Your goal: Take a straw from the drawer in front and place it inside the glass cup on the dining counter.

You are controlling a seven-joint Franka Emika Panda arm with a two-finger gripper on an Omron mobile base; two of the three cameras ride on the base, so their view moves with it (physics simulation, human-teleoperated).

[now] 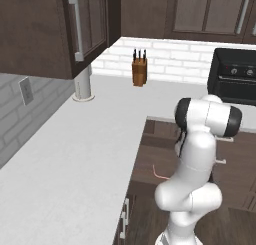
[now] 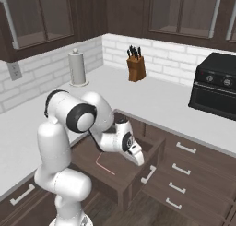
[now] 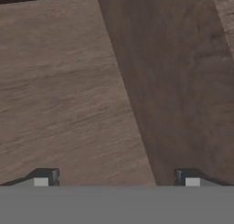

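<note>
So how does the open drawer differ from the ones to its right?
The open drawer is pulled out with a red straw on its floor; the closed drawers sit flush, contents hidden. The end effector hangs over the open one. Both are dark wood with silver handles.

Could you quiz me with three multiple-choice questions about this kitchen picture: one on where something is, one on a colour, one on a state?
1. Where does the straw lie?
A. On the white worktop
B. On the floor of the drawer
C. In the knife block

2. What colour is the straw?
A. Red
B. Blue
C. White

3. How is the gripper standing?
A. Shut on the straw
B. Open, holding nothing
C. Shut on the paper towel roll

Answers:
1. B, the thin stick rests on the dark wood inside the pulled-out drawer.
2. A, it shows as a thin red line in both base views.
3. B, in the hand view its fingertips stand far apart with only wood between them.
</note>
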